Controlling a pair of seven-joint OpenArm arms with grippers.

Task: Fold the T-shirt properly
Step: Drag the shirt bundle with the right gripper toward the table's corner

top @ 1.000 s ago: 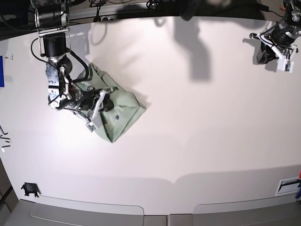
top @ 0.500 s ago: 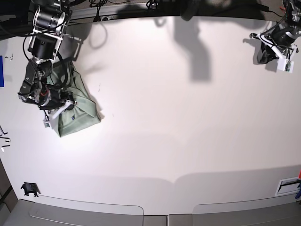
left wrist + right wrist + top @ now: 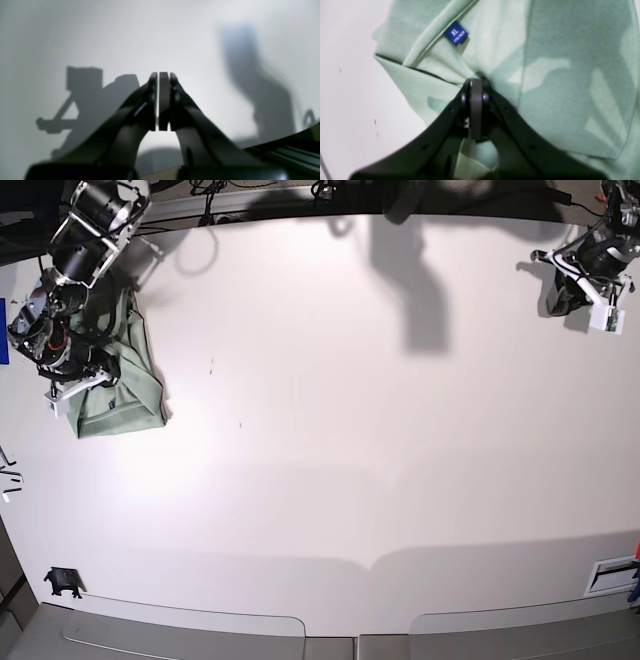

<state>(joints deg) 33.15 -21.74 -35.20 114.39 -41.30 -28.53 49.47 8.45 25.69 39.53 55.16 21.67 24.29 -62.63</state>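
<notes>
The T-shirt [image 3: 120,390] lies bunched in a compact bundle at the far-left edge of the white surface [image 3: 350,430]. It looks light, soft and limp, likely to sag and slide under any pull, so a hem or seam edge would be the firmer place to take hold. The right gripper [image 3: 476,100] has its jaws pinched tight on a fold of the cloth, just below the small blue tag [image 3: 456,33]. That tag's lettering and the grip itself show only in the right wrist view; the base view gives the bundle's place. At the far right, the left gripper [image 3: 160,100] is closed on nothing.
</notes>
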